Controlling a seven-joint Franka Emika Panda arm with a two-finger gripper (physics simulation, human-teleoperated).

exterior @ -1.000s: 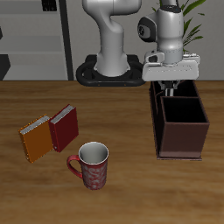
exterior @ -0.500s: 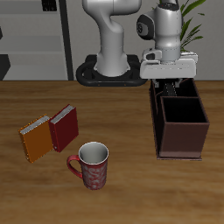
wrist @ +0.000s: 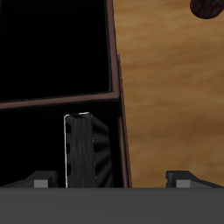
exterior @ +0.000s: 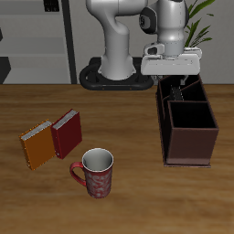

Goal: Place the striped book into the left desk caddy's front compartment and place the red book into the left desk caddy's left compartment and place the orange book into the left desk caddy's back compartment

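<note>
The left desk caddy is a dark maroon box with black dividers, standing beside the robot's base. My gripper hangs just above its far end, open and empty. In the wrist view the striped book stands on edge inside a caddy compartment, straight below my gripper, whose fingertips are spread wide. The red book and the orange book lie side by side on the table, far from the caddy. Neither shows in the wrist view.
A dark-red patterned mug stands near the table's front edge, close to the two books; its edge shows in the wrist view. The robot's base and a potted plant are behind the caddy.
My gripper has risen away from the caddy and drifted slightly towards the robot's base. The books, the mug and the caddy have not moved.
</note>
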